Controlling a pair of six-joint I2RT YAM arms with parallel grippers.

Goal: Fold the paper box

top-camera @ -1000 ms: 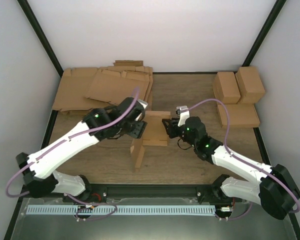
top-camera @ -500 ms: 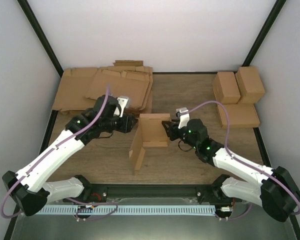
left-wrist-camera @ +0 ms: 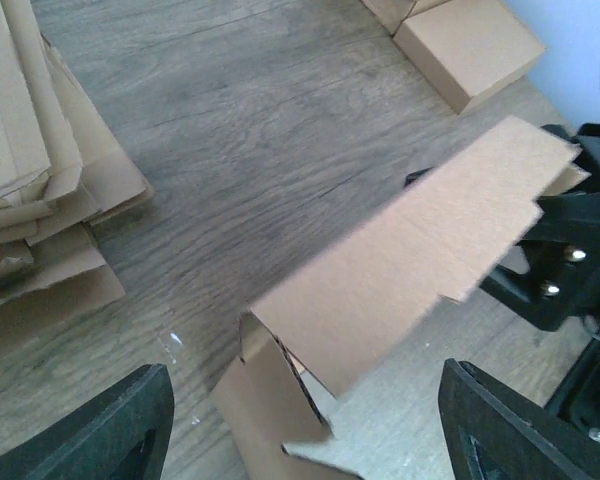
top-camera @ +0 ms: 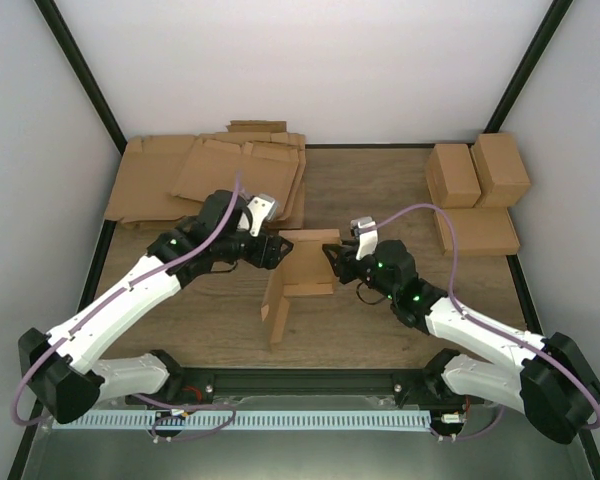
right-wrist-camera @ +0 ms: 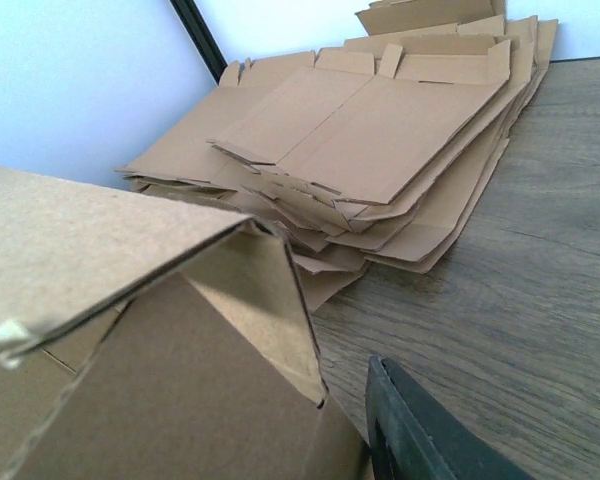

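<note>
Paper box point(top-camera: 305, 268) is gripped by right gripper point(top-camera: 336, 262); open left gripper point(top-camera: 274, 250) should be aligned squarely over its upper edge.

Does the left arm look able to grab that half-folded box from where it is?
Probably yes. The left hand is open right at the left edge of the box, with nothing between them. The right hand grips the other side, which should steady it.
</note>
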